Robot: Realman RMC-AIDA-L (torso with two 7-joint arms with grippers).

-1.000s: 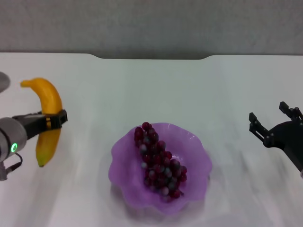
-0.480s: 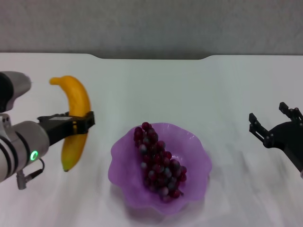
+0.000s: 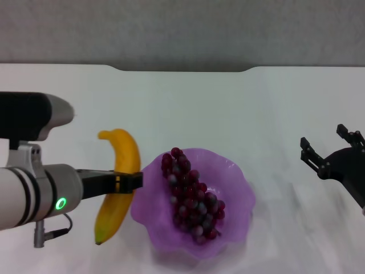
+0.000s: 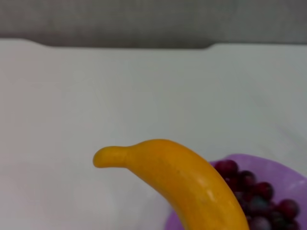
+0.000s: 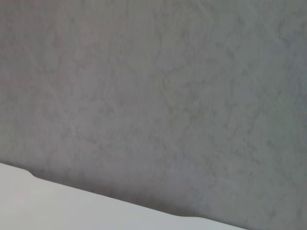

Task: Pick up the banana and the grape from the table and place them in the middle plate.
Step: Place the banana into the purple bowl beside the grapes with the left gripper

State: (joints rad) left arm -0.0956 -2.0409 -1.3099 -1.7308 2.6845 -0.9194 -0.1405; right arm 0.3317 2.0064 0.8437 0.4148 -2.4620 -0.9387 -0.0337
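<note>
1. Left claw [image 3: 130, 181] is gripping the banana [image 3: 117, 191] at mid-length, holding it above the counter [image 3: 182, 108], just beside the middle plate [image 3: 149, 228].
2. Grape [image 3: 191, 194] is lying inside the plate; that half looks done.
3. Banana is waiting to be carried over the rim and released.
4. Right claw [image 3: 329, 149] is sitting idle with fingers apart, well apart from the plate.

banana [image 4: 182, 184]: yellow-orange, stem end toward 9 o'clock, body curving down to 5 o'clock | middle plate [image 4: 283, 167]: purple rim at 4 o'clock, behind banana | grape [image 4: 254, 191]: dark red cluster inside plate | table [image 4: 96, 96]: white, notched far edge at 12 o'clock
</note>
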